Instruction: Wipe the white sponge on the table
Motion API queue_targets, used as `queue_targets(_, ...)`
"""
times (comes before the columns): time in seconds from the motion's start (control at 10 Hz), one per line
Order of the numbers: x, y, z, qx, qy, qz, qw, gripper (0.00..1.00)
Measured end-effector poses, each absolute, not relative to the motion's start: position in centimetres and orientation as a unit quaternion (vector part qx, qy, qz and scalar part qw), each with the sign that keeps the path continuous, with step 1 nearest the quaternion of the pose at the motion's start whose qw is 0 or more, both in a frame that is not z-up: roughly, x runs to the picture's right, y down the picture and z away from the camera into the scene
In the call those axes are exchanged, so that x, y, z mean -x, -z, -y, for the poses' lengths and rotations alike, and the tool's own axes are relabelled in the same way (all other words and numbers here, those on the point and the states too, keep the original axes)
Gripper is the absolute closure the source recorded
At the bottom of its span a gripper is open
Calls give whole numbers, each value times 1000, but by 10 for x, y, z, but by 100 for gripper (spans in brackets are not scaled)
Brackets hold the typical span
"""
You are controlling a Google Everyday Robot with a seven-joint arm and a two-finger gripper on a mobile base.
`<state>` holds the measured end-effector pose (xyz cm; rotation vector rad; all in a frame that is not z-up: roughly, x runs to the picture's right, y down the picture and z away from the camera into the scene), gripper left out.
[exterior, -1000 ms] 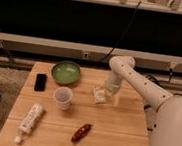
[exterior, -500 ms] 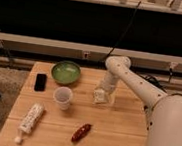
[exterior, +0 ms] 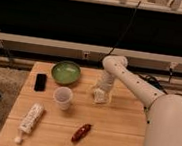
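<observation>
The arm reaches in from the right of the camera view and bends down over the table (exterior: 117, 126), so that the gripper (exterior: 100, 95) hangs at the middle of the back half of the board, directly over the white sponge (exterior: 100, 96). The step in hand looks like the approach or first contact: the jaws stand wide, straddling or just above the sponge, and no closed grip on it shows. Whether the fingers already touch the sponge cannot be told, since the wrist hides part of it.

The next move, by this reading, calls for closing the jaws on the sponge, or pressing it flat, and then dragging it across the wood in strokes while keeping downward pressure. The open planks to the right and front of the gripper give the most room for that; the translucent cup (exterior: 63, 97) stands near on the left and the green bowl (exterior: 66, 72) sits behind it, so a leftward stroke risks knocking them.

The sponge shows only as a small pale block under the gripper, lying flat on the tabletop, its edges soft and hard to trace.
</observation>
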<state>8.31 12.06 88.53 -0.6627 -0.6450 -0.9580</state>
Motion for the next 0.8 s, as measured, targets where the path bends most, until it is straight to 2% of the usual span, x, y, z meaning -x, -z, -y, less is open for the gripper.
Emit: queue_targets(0.8, -96, -907, -111, 295, 482, 279, 776, 21)
